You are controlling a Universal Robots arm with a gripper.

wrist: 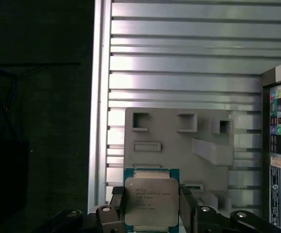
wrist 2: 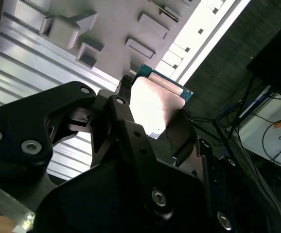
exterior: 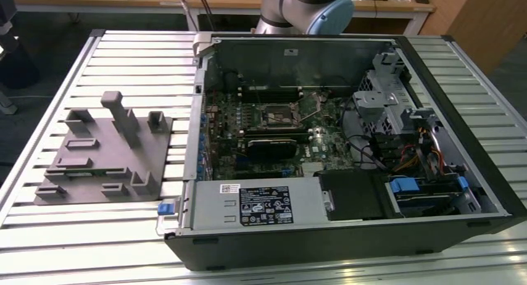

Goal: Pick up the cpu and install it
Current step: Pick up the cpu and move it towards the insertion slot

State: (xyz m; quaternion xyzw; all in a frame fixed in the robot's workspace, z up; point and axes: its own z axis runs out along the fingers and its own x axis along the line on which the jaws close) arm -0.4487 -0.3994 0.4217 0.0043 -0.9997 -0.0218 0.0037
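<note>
You're holding the cpu [wrist: 151,201] w/ the gripper [wrist 2: 155,111] clamped on its two opposite edges, prob. to spare the contacts; grey tray [wrist: 169,128] is lying below the tool.

cpu [wrist 2: 152,104] partly hidden behind the pincer [wrist 2: 156,98] in the second wrist view, arm [exterior: 300,10] cropped in exterior view

Several lines of small dark print stand on the metal top of the cpu [wrist: 151,200] in the first wrist view, too fine to make out. In the exterior view, the power supply [exterior: 206,208] carries a white barcode sticker [exterior: 229,187] and a black label [exterior: 265,209] crowded with white print. A small white tag [exterior: 290,52] sits on the computer case [exterior: 329,243] inner wall; none of it is legible.
</note>
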